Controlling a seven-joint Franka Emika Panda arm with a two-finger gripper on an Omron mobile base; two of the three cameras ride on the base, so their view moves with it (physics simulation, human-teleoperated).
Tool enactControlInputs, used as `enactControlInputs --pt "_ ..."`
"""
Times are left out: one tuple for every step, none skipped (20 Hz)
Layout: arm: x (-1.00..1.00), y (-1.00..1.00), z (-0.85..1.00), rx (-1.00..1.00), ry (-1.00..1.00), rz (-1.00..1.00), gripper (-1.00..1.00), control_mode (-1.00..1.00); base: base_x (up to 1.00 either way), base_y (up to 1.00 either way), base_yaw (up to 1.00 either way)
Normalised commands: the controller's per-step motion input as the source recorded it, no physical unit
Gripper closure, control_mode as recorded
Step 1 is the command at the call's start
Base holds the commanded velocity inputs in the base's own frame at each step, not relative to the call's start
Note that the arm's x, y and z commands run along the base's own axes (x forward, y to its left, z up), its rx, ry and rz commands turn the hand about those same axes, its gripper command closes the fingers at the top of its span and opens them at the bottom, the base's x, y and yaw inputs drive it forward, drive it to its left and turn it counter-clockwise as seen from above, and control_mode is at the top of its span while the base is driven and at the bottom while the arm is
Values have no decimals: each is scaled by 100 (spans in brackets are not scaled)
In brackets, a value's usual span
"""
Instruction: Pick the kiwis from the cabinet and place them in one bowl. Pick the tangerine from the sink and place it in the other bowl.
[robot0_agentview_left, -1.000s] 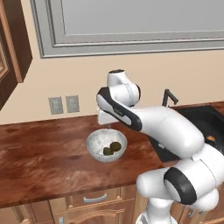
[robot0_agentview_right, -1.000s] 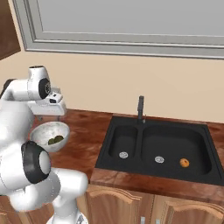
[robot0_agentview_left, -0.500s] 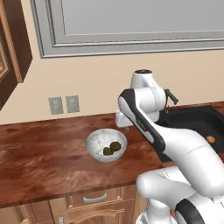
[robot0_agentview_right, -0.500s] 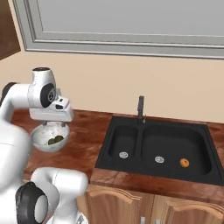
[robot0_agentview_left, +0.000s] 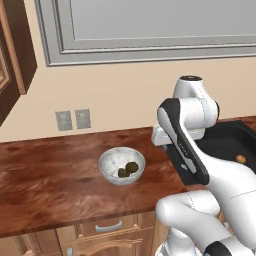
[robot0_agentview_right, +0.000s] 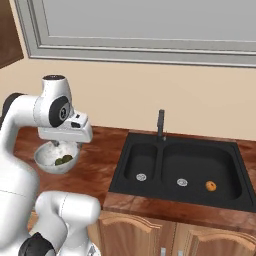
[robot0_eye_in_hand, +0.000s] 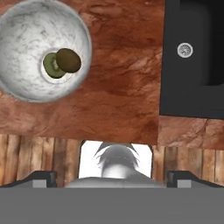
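Orange tangerine waits right of the sink's right drain, so the empty, spread-open gripper should descend squarely over it.

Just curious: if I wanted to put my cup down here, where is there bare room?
Bare counter stretches left of the bowl; a narrower strip lies between bowl and sink. The bowl holds two kiwis.

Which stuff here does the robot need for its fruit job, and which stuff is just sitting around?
For the job:
- two small olive-brown kiwis in the round whitish-grey bowl
- small orange tangerine in the black double-basin sink
- the robot's open gripper

Just there:
- slim black faucet
- two grey wall outlets
- brown wooden counter
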Motion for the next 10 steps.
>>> enactControlInputs --pt "-42 -54 21 1 0 0 -100 -100 0 0 0" --pt "-39 -52 17 1 0 0 -100 -100 0 0 0" --pt "-35 -47 16 1 0 0 -100 -100 0 0 0" --pt "-35 -42 14 0 0 0 -100 -100 0 0 0" --pt "-38 -35 8 0 0 0 -100 -100 0 0 0" --pt "-34 -21 13 0 0 0 -100 -100 0 0 0" --pt "-29 -11 24 0 0 -1 -100 -100 0 0 0" --pt "-31 -16 22 0 0 -1 -100 -100 0 0 0" --pt "-30 -17 11 0 0 -2 -100 -100 0 0 0" --pt "-38 -28 10 0 0 -2 -100 -100 0 0 0"
